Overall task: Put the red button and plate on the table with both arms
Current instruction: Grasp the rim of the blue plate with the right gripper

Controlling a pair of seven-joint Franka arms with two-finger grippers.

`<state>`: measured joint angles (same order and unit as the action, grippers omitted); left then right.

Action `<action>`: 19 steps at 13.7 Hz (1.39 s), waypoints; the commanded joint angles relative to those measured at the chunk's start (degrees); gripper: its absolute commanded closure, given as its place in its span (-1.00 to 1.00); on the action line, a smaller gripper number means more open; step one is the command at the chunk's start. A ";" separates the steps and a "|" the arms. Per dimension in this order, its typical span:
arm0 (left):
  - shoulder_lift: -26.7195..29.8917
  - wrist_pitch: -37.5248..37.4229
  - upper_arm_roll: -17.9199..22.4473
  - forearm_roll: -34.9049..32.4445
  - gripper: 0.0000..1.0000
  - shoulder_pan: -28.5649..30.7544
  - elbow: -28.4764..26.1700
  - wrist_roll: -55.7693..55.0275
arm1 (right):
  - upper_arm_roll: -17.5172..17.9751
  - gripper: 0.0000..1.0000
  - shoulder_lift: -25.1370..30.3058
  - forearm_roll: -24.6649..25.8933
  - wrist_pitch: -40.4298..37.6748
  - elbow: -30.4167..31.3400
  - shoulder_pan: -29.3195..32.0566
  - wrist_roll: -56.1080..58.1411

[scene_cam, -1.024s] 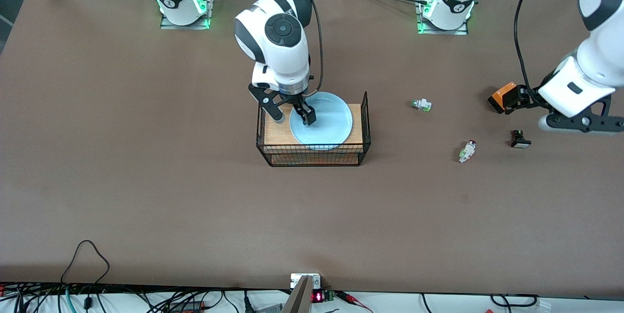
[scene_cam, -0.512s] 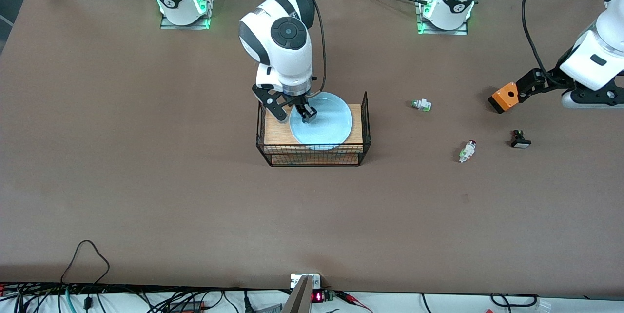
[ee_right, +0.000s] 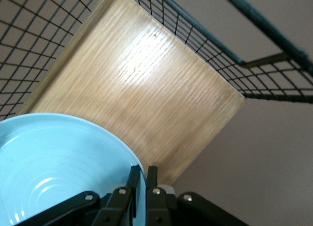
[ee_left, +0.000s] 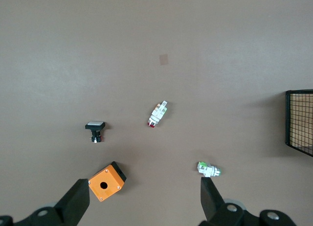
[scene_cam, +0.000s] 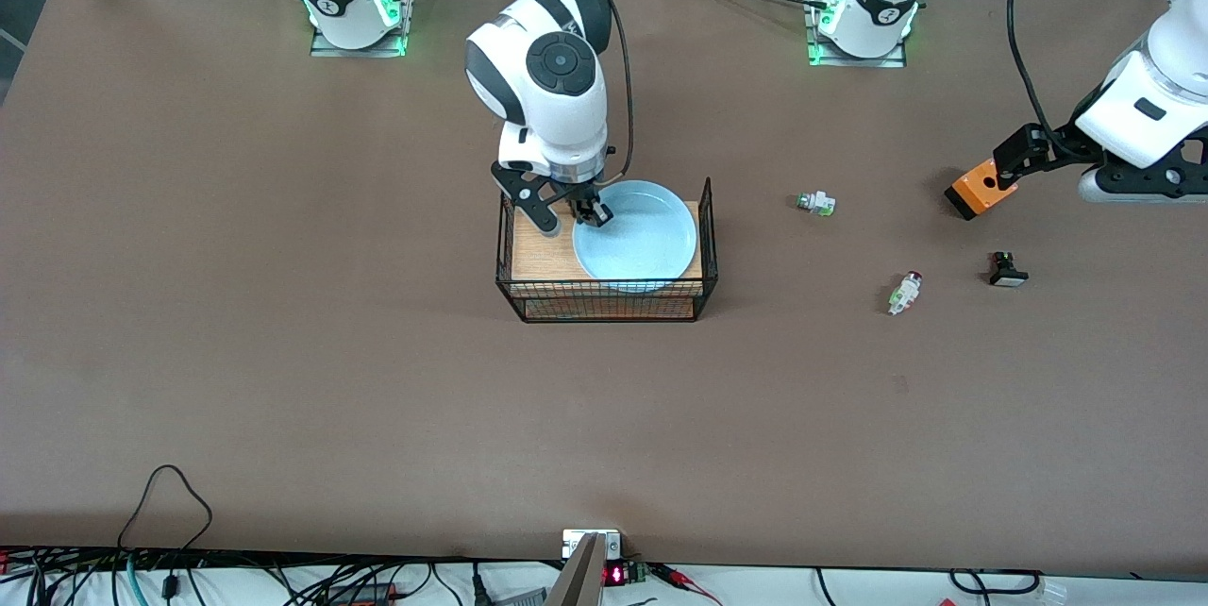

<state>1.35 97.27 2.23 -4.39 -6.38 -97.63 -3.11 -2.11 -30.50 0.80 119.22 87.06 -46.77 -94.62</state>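
Observation:
The light-blue plate (scene_cam: 634, 235) lies on the wood-topped wire rack (scene_cam: 538, 252) in the middle of the table (scene_cam: 283, 351). My right gripper (scene_cam: 590, 212) is shut on the plate's rim at the edge toward the right arm's end. In the right wrist view the rim of the plate (ee_right: 54, 162) runs between the narrow fingers of that gripper (ee_right: 143, 174). The red button (scene_cam: 904, 293) lies on its side on the table toward the left arm's end, also seen as the red button (ee_left: 157, 114). My left gripper (scene_cam: 1029, 158) hangs open above the table, with nothing between its fingers (ee_left: 78, 201).
A green-capped switch (scene_cam: 815, 203) lies farther from the front camera than the red button. A black switch (scene_cam: 1007, 270) and an orange box (scene_cam: 977, 189) sit toward the left arm's end, the orange box (ee_left: 106, 181) under the left gripper. The rack's wire walls (ee_right: 205, 45) rise around the plate.
The right gripper has closed on the plate's rim, and the plate has shifted on the rack toward the left arm's end. The left gripper has risen and drawn back from the black switch.

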 commanded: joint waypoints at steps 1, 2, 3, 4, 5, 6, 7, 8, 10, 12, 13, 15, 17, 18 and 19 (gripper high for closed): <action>0.23 -1.29 0.32 1.05 -1.00 -0.38 1.04 0.38 | -0.35 1.00 0.09 -0.27 -0.82 -0.31 -0.07 -0.92; 0.23 -1.21 0.32 1.05 -1.00 -0.38 1.12 0.38 | -0.17 1.00 0.62 -0.45 -2.75 -0.66 0.01 -0.83; 0.23 -1.20 0.32 1.05 -1.00 -0.47 1.04 0.38 | -0.17 1.00 1.58 -1.06 -4.42 -1.10 0.01 -0.74; 0.15 -1.20 0.32 1.14 -1.00 -0.47 1.04 0.38 | -0.17 1.00 2.72 -1.93 -5.83 -1.10 0.10 -0.65; -0.12 -1.03 0.32 1.14 -1.00 -0.56 1.21 0.38 | -0.17 1.00 4.04 -2.64 -7.75 -1.10 0.28 -0.57; -0.55 -1.03 0.32 1.05 -1.00 -0.56 1.30 0.47 | -0.17 1.00 5.01 -2.82 -9.60 -1.19 0.28 -0.48; -0.64 -1.03 0.32 1.14 -1.00 -0.47 1.30 0.38 | -0.17 1.00 6.06 -3.60 -11.27 -1.28 0.28 -0.48; -0.65 -1.12 0.41 1.14 -1.00 -0.47 1.21 0.47 | -0.26 1.00 7.03 -5.27 -12.68 -1.80 0.36 -0.48; -0.65 -1.29 0.32 1.05 -1.00 -0.56 1.21 0.38 | -0.43 1.00 8.87 -7.04 -15.06 -2.16 0.63 -0.39; -0.65 -1.47 0.06 1.05 -1.00 -0.56 1.21 0.38 | -0.78 1.00 9.23 -8.35 -17.08 -2.25 0.63 -0.48; -0.65 -1.47 0.06 1.05 -1.00 -0.56 1.21 0.38 | -1.05 1.00 9.32 -9.40 -17.79 -2.25 0.63 -0.56; -0.56 -1.73 0.06 1.05 -1.00 -0.47 1.21 0.38 | -1.05 1.00 10.37 -10.29 -18.49 -2.25 0.63 -0.74; -0.64 -1.82 0.06 1.05 -1.00 -0.47 1.21 0.38 | -1.14 1.00 12.12 -12.30 -19.11 -2.25 0.63 -1.00; -0.56 -1.82 0.06 1.05 -1.00 -0.47 1.21 0.38 | -1.23 1.00 13.18 -13.10 -20.33 -2.25 0.72 -1.09; -0.56 -1.82 0.06 1.05 -1.00 -0.47 1.21 0.38 | -1.23 1.00 13.97 -13.45 -22.43 -2.25 0.98 -1.09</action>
<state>1.00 96.58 2.12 -4.39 -6.65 -97.42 -3.11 -3.34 -19.45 -10.91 100.36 84.57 -46.33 -94.72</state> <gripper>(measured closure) 0.000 0.974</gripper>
